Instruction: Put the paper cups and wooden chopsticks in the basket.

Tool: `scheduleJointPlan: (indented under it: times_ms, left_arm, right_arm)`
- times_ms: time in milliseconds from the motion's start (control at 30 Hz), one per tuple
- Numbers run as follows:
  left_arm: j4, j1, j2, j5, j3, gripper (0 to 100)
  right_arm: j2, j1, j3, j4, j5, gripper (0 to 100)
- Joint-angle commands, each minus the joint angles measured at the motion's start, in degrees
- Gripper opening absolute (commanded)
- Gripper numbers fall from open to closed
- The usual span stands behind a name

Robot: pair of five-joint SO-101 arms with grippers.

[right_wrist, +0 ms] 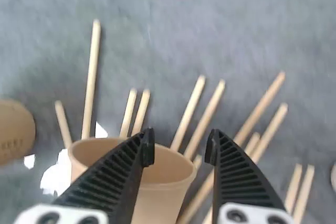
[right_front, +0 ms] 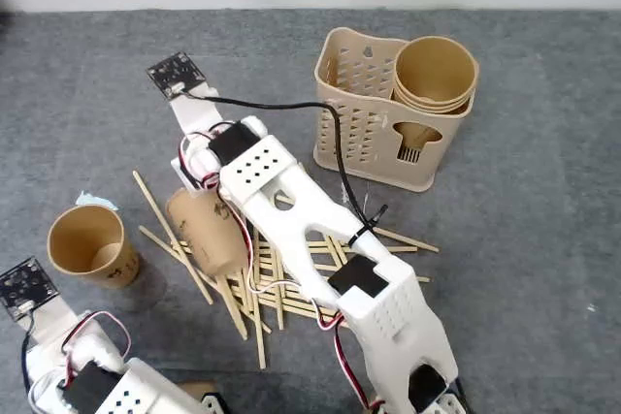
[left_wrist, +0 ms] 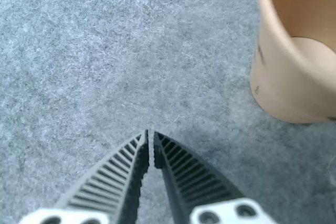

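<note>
At the far left, my left gripper hangs low over the grey worktop, and its two ribbed fingers are pressed together with nothing between them. Just beside it stands one paper cup, upright, with the mouth open to the top; in the left wrist view the wall of this cup is near the gripper but does not touch it.

More to the middle, a second paper cup lies on its side on the worktop, the mouth turned toward the far side of the worktop. My right arm stretches across the pile to this cup. In the right wrist view the right gripper is partly open, directly over the rim of the lying cup. One finger stands in front of the cup's mouth and the other is just outside the rim. I cannot tell if either one touches the cup.

The wooden chopsticks are scattered flat on the worktop around and under this cup and under the right arm, crossing each other in a loose heap; one long chopstick lies apart at the side.

At the right, well apart from the heap, the beige basket stands upright. A stack of paper cups already sits in its right compartment.
</note>
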State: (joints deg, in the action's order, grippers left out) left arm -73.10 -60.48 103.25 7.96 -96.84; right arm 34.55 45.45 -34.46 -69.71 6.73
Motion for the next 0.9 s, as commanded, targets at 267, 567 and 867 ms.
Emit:
scheduleJointPlan:
  times_ms: [267,567,867]
  left_arm:
    - [0.79,-0.26,0.97,0.26,0.4,2]
    - [0.79,-0.26,0.97,0.26,0.4,2]
    - [0.79,-0.26,0.97,0.26,0.4,2]
  right_arm:
    - [-0.92,-0.57,-14.86,-30.2,-4.84,18.0]
    - [-4.53,-1.54,-13.27,-33.19,-9.49,18.0]
    - [-9.71,1.01,-11.96,-33.1,-19.34,18.0]
